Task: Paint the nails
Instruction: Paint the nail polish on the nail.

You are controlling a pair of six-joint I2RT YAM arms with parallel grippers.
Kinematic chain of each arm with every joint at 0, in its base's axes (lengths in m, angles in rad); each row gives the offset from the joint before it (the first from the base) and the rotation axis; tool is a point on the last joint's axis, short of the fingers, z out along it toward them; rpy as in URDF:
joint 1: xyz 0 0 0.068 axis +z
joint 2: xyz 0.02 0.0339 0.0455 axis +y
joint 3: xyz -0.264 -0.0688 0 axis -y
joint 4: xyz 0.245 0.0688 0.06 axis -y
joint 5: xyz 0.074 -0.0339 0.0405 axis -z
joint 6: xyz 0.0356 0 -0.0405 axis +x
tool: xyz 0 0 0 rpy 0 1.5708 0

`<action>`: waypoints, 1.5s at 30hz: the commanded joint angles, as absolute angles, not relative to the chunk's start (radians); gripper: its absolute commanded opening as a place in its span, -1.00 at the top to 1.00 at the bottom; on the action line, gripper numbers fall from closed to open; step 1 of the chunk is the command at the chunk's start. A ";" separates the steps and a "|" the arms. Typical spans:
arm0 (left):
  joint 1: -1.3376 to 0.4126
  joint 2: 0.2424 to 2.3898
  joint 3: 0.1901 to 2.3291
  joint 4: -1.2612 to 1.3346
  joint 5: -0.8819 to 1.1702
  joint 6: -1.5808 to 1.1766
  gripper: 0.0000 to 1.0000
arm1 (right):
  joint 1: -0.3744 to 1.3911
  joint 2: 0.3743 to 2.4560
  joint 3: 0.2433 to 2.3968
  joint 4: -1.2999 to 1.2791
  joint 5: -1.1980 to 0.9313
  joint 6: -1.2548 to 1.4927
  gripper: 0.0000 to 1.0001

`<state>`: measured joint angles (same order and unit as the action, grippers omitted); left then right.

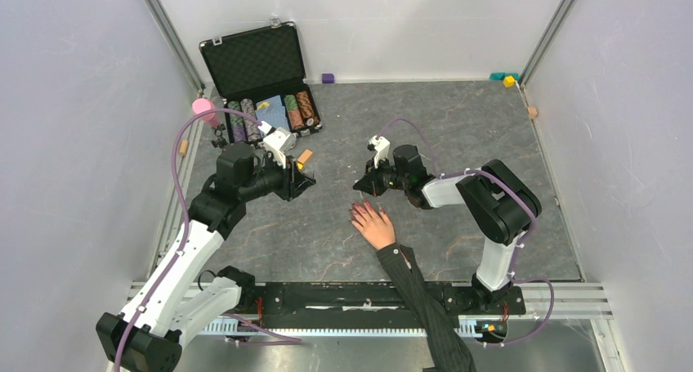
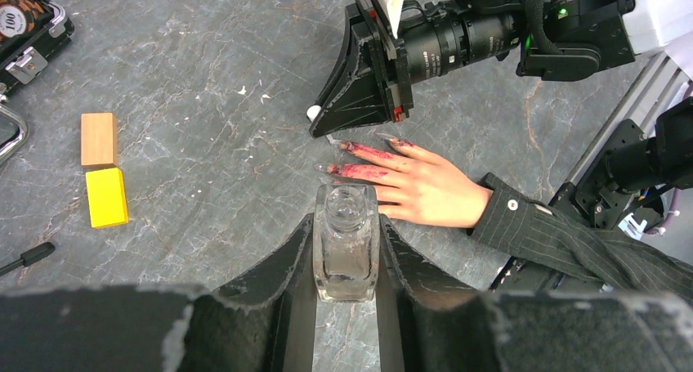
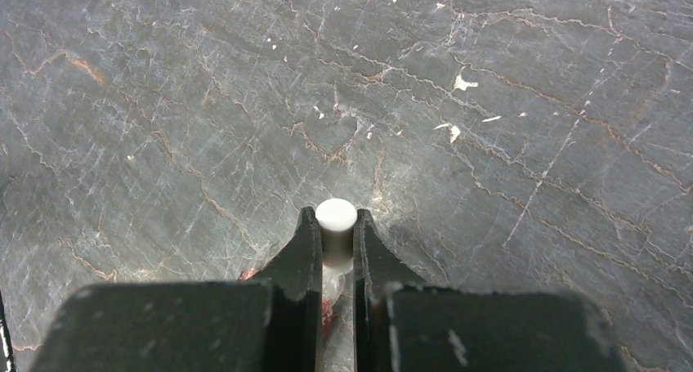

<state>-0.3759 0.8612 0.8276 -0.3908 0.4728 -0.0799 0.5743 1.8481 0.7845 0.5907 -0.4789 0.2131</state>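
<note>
Two views split it: only the overhead shows the case's lid, up at far left, while only the left wrist view catches the nails [image 2: 351, 147], red-smeared, on the hand [image 2: 429, 192] lying flat mid-table. Left gripper [image 2: 346, 225] is clamped on a clear bottle [image 2: 346, 262] with an open neck. Right gripper [image 3: 335, 225] pinches a white cap [image 3: 336, 212], just beyond the fingertips. One chip [image 2: 11, 16] reads "100".

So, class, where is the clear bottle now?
The clear bottle sits lower centre of the left wrist view, clamped in the left claw, its neck close to the hand's red nails.
</note>
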 commanded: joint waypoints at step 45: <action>-0.370 0.838 0.827 -0.371 0.476 -0.051 0.96 | 0.596 1.717 0.762 0.500 -0.440 0.150 1.00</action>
